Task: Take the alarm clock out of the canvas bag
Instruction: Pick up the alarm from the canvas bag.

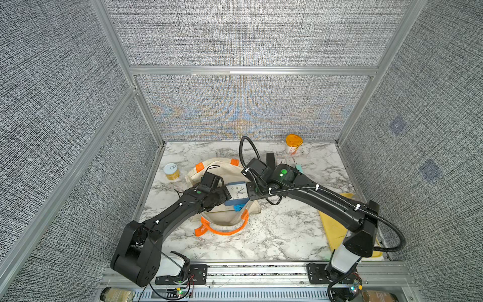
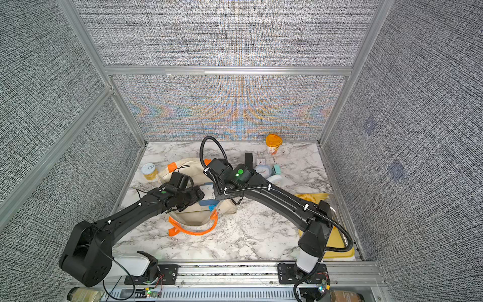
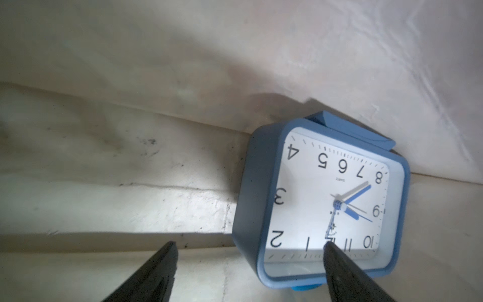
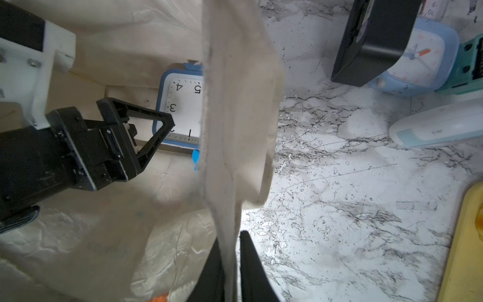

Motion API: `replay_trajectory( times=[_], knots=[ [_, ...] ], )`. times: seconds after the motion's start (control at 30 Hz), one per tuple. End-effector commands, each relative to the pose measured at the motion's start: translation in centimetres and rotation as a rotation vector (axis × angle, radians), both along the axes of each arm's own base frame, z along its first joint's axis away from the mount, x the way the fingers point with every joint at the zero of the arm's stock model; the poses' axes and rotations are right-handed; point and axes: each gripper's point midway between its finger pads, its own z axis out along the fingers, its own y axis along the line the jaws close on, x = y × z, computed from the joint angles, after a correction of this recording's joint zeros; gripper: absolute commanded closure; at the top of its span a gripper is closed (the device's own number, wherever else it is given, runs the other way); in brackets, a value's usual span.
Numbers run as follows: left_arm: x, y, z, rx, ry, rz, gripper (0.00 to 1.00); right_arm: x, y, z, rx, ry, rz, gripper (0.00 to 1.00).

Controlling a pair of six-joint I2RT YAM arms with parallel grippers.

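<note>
Alarm clock (image 3: 321, 204) lay face up inside the canvas bag (image 4: 235, 104). Right gripper (image 4: 231, 240) was pinched onto the bag's rim, left gripper (image 3: 249, 244) hung wide apart just at the clock. Looked like the reach-in step; next it'd need to straddle the clock's sides and close

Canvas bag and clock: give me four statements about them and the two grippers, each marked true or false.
1. The alarm clock lies inside the canvas bag. True.
2. The right gripper is open, clear of the bag. False: it is shut on the bag's rim.
3. The left gripper is clamped on the clock. False: its jaws stand open inside the bag.
4. The clock lies face up. True.
</note>
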Motion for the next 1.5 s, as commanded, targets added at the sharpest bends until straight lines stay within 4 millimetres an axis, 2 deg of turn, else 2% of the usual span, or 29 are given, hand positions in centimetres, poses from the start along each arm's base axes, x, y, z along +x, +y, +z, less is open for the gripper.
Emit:
replay_trajectory(
  times=[0.0, 0.37, 0.53, 0.6, 0.7, 0.87, 1.03, 1.1, 1.3, 1.47],
  knots=[
    [1.2, -1.6, 0.8, -0.089, -0.078, -0.068, 0.12, -0.2, -0.9, 0.0, -0.035, 0.003, -0.017, 0.85],
    [2.0, -1.6, -0.6, -0.219, -0.095, -0.076, 0.14, 0.1, -0.5, 0.8, -0.029, -0.013, -0.006, 0.85],
    [3.0, -3.0, -0.5, -0.304, -0.073, -0.133, 0.17, 0.1, -0.6, 0.5, -0.037, -0.008, -0.007, 0.85],
    [3.2, -3.7, -0.5, -0.330, -0.065, -0.175, 0.23, 0.1, -0.6, 0.4, -0.041, -0.004, -0.007, 0.85],
    [3.9, -4.2, 0.5, -0.370, -0.109, -0.178, 0.30, 0.0, -0.5, 0.2, -0.048, 0.002, -0.004, 0.85],
    [4.7, -3.8, 3.5, -0.377, -0.217, -0.157, 0.32, -0.2, -0.6, 0.0, -0.063, 0.004, -0.001, 0.85],
    [5.1, -4.4, 6.1, -0.439, -0.306, -0.174, 0.40, -0.3, -0.4, -0.1, -0.073, 0.010, 0.004, 0.85],
    [5.2, -4.5, 6.1, -0.460, -0.299, -0.165, 0.41, -0.3, -0.3, -0.1, -0.076, 0.009, 0.009, 0.85],
    [5.1, -5.4, 4.2, -0.488, -0.232, -0.197, 0.42, -0.4, -0.2, 0.5, -0.078, -0.003, 0.011, 0.85],
    [5.3, -5.9, 5.3, -0.505, -0.255, -0.228, 0.42, -0.4, -0.3, 0.5, -0.079, -0.005, 0.007, 0.85]
  ],
)
